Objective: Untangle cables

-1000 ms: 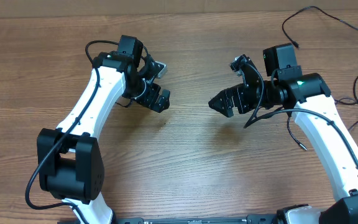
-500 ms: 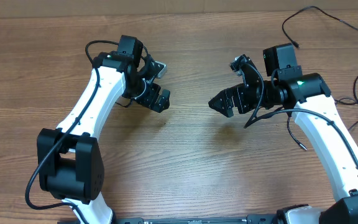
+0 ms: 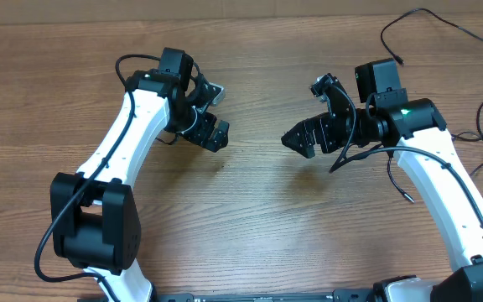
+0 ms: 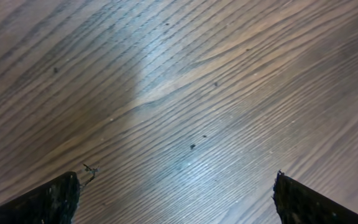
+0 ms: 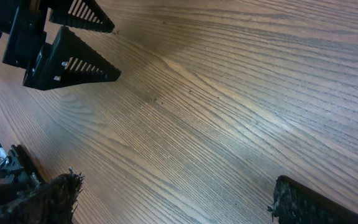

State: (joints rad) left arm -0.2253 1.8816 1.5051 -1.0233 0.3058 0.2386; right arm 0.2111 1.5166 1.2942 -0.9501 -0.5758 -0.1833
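Cables (image 3: pixel 428 11) lie at two o'clock from the right arm (image 3: pixel 443 180) (the nearer one); both sets of jaws gape, empty.

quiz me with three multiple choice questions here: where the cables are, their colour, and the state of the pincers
1. Where are the cables in the overhead view? A) top right B) between the pincers C) bottom left
2. Their colour? A) white B) black C) red
3. The left pincer and right pincer are: A) both shut B) both open, empty C) one shut
Answers: 1 A, they trail along the far right edge; 2 B, dark cords on the brown table; 3 B, wrist views show jaws wide apart over bare wood.
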